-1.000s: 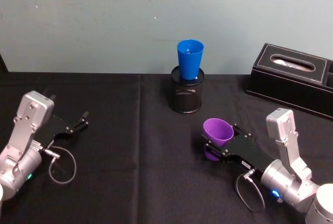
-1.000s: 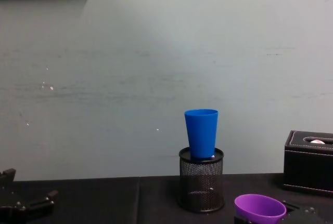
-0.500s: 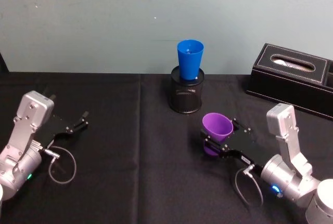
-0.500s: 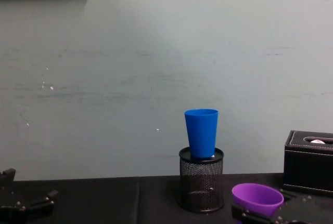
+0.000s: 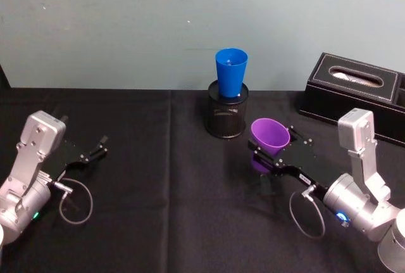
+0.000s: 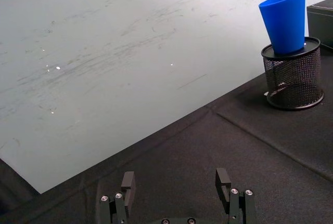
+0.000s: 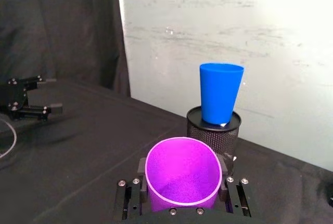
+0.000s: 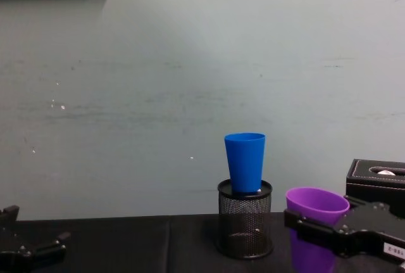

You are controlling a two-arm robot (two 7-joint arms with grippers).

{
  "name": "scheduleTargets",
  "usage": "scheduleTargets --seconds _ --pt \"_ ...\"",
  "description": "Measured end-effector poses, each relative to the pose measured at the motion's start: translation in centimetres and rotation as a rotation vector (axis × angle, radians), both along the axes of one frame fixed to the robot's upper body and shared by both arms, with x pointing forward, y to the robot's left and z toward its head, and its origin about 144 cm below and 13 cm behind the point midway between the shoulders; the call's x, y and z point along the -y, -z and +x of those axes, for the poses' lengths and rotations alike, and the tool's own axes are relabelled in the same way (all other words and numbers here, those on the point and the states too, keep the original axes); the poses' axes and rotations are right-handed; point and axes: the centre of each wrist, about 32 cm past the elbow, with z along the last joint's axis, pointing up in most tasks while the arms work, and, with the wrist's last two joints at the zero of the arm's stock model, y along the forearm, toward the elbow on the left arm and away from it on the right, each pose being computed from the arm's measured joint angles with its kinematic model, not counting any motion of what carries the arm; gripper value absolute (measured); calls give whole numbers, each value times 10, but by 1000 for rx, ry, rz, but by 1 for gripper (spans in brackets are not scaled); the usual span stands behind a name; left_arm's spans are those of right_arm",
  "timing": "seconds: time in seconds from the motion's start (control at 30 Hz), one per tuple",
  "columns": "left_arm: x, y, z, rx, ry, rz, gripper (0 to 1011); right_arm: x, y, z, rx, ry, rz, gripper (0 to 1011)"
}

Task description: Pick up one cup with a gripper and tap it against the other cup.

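Your right gripper (image 5: 273,158) is gripping the purple cup (image 5: 270,136), with its jaws pressing on the cup's upper half from both sides. It's holding the cup upright and clear of the black cloth (image 5: 158,190), mouth facing up, and the cup's shadow is falling on the cloth underneath.

The purple cup is hanging near the black mesh pen holder (image 5: 226,118), a bit in front of it and toward your right side, not touching it. The blue cup (image 5: 231,70) is sitting on top of that holder, sticking up well above its rim, and there's a gap between the two cups. From the chest view, the purple rim is sitting roughly level with the holder's top.

Your left gripper (image 5: 96,149) is held a little above the cloth way off to the left, fingers spread and grasping nothing. A black tissue box (image 5: 354,95) is sitting at the back right.
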Motion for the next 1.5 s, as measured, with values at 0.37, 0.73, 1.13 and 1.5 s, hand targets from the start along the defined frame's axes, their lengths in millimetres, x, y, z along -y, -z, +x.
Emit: scheduleTargets --seconds 0.37,0.73,1.13,1.5 --pt "0 0 0 0 0 0 1011 1 -7 0 25 -5 22 734" --pt "0 0 0 0 0 0 1011 2 -16 -3 44 -9 41 734" --pt "0 0 0 0 0 0 1011 1 -20 -8 80 -3 53 734" --pt "0 0 0 0 0 0 1011 1 -19 -8 79 -3 52 734"
